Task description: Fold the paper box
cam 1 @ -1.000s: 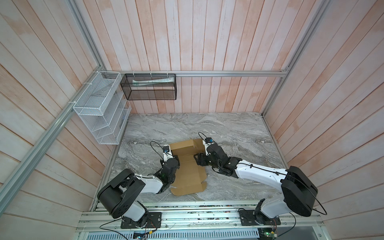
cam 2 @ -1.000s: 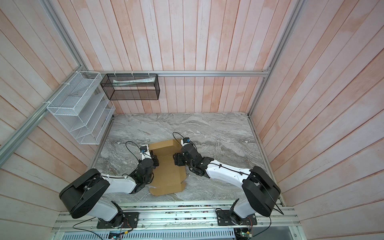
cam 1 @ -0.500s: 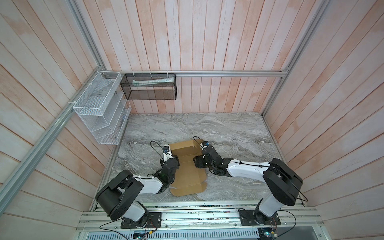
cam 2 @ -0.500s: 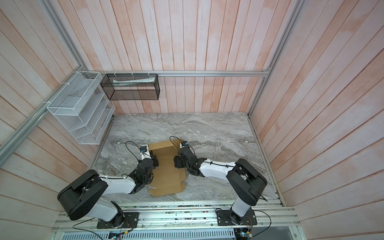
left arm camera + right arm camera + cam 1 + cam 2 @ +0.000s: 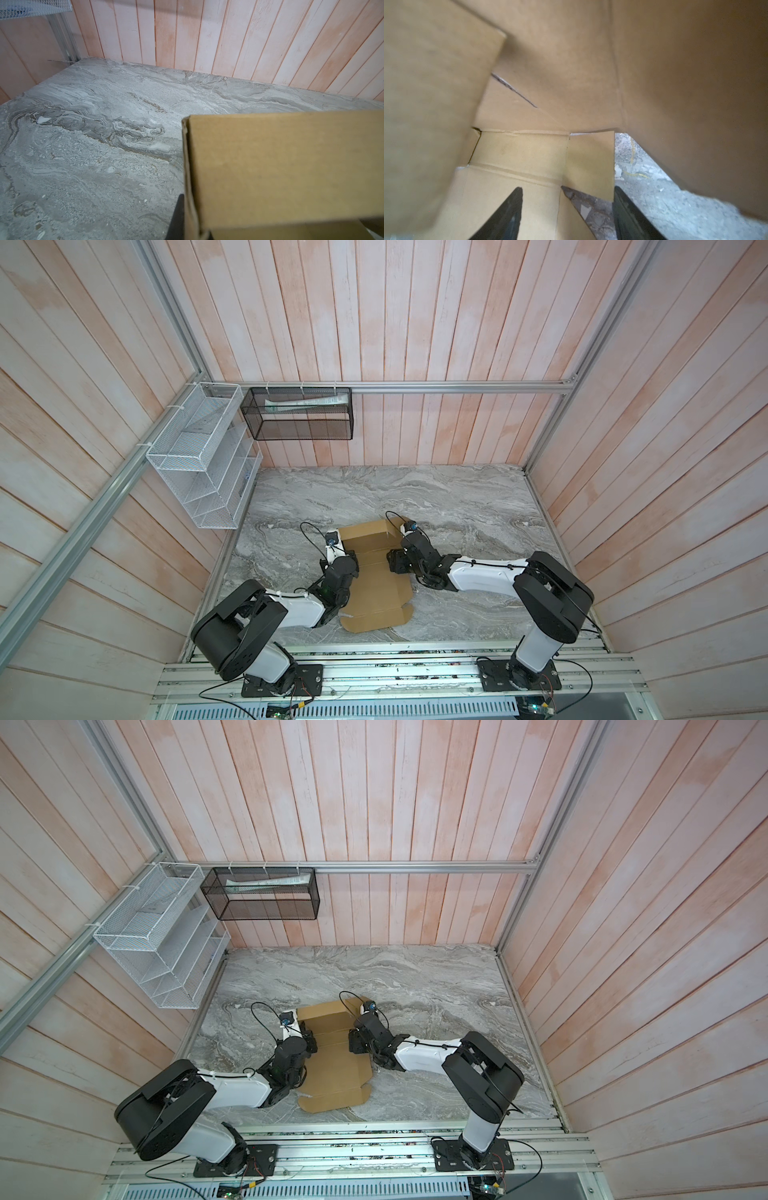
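Note:
The paper box (image 5: 376, 589) (image 5: 332, 1069) is a plain brown cardboard sheet lying on the marble table, with its far panel (image 5: 365, 531) folded up. My left gripper (image 5: 348, 552) (image 5: 308, 1036) is at the sheet's left edge. In the left wrist view it (image 5: 192, 224) is shut on an upright cardboard wall (image 5: 280, 166), and one black finger (image 5: 176, 216) shows outside it. My right gripper (image 5: 392, 564) (image 5: 353, 1044) is at the right edge. It (image 5: 566, 207) stands open, its fingers on either side of a small raised flap (image 5: 589, 166).
A white wire rack (image 5: 203, 456) hangs on the left wall. A black mesh basket (image 5: 297, 414) holding papers hangs on the back wall. Bare marble table (image 5: 457, 506) lies behind and to the right of the sheet. Wooden walls close three sides, and an aluminium rail (image 5: 395, 672) runs along the front.
My right gripper has slid a little leftward onto the sheet, and the right arm's elbow has swung inward. The left arm and the sheet have not visibly moved.

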`<state>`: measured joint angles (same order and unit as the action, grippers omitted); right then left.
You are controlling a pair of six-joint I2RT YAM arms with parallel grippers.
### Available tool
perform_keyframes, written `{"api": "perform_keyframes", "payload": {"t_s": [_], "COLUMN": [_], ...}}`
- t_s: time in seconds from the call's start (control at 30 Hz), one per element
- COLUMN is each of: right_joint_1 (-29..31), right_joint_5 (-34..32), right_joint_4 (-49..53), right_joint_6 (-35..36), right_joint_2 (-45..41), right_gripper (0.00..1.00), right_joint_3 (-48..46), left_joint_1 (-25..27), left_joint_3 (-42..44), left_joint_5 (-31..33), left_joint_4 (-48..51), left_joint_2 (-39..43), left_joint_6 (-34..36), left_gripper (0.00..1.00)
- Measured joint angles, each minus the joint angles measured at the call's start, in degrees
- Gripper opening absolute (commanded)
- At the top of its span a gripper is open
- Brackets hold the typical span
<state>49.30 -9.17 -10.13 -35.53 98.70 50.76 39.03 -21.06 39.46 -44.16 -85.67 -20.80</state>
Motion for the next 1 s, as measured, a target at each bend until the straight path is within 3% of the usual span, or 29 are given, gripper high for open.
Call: {"api": "perform_keyframes", "payload": {"t_s": [1.0], "right_joint_1": [2.8], "right_joint_5": [1.7], "right_joint_4": [0.96], "right_joint_6": [3.85], "right_joint_2": [3.02], "right_gripper": [0.66], "right_joint_3": [6.93], "left_joint_1": [-0.57], "left_joint_3": [0.0], "left_joint_5": [-0.11], "left_joint_4": [0.07], "left_joint_2": [0.02], "left_joint_6": [-0.04], "left_gripper": [0.0]}}
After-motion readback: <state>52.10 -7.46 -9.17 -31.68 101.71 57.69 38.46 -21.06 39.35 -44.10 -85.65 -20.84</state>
